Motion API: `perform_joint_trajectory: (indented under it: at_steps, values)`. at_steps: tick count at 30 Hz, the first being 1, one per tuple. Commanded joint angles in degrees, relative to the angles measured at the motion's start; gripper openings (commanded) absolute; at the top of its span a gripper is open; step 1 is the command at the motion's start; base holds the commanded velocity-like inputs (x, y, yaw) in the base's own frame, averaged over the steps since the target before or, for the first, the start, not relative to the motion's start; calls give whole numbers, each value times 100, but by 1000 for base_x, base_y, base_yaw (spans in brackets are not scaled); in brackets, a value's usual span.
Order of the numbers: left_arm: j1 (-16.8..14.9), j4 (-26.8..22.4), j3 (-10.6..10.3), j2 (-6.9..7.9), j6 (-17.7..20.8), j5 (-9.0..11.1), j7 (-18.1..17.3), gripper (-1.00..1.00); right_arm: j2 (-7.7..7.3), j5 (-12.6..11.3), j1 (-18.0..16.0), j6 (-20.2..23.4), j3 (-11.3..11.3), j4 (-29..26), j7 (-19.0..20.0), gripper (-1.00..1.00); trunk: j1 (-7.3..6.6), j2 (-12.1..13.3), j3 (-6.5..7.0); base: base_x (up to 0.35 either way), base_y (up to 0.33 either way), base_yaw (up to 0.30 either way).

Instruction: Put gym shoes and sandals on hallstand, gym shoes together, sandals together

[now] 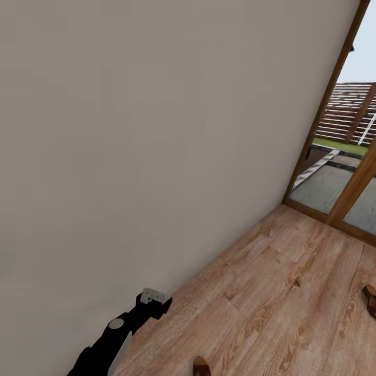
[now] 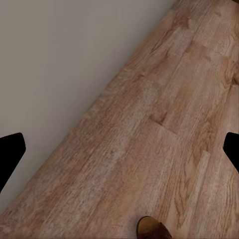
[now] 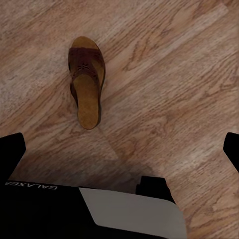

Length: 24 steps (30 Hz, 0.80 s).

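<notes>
Plaster of a flat, matt grey-beige colour covers the wall, which is seen across the left and middle of the head view, smooth and without any mark. At its foot, low on the left, the left arm is seen as a black, rounded limb with a small pale block at its end, close to the wall; its gripper cannot be judged there. In the left wrist view the left gripper is shown only by two dark fingertips at the two edges of the picture, set wide apart with nothing between them but floor.

The corridor floor is laid in long planks of warm brown laminate with a clear wavy wood grain and darker knots. A rounded brown tip of one sandal is cut by the lower edge of the head view, and another brown sandal is cut by the right edge, well apart from the first.

In the right wrist view one sandal lies flat on the planks: a slim oval sole, tan insole, broad dark brown strap with a stitched pattern. The right gripper is held wide, empty, above it.

At the far right a wooden door frame with glass is seen.
</notes>
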Motion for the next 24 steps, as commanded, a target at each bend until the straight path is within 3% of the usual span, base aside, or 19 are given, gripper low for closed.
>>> perform_joint_trajectory:
  at_steps: [1, 8, 11, 16, 18, 24]
  values:
    - [-3, 1, 2, -5, -11, -7, -13, 100, 0, 3, -1, 11, 1, -5, 6, 100, 22, -44, -30, 0, 0, 0]
    - [-3, -2, 0, -47, -11, -9, -13, 100, 6, -2, -1, 18, -5, 0, -4, 100, 176, -325, -213, 0, 0, 0]
    - [-25, -85, -45, -173, 124, -23, -15, 100, 8, 2, -1, 29, -7, 1, -10, 100, 242, -445, -295, 0, 0, 33]
    - [-245, -1105, -280, -251, 1313, -155, -21, 100, 14, 3, -36, 82, -7, -15, -32, 100, 352, -646, -431, 0, 0, 70]
    - [-271, -1549, -429, -257, 1605, -169, -22, 100, 16, 3, -52, 93, -7, -36, -33, 100, 396, -726, -485, 0, 0, 86]
    - [-283, -1786, -612, -268, 1761, -171, -28, 100, 17, 3, -60, 94, -14, -104, -30, 100, 527, -967, -649, 0, 0, 96]
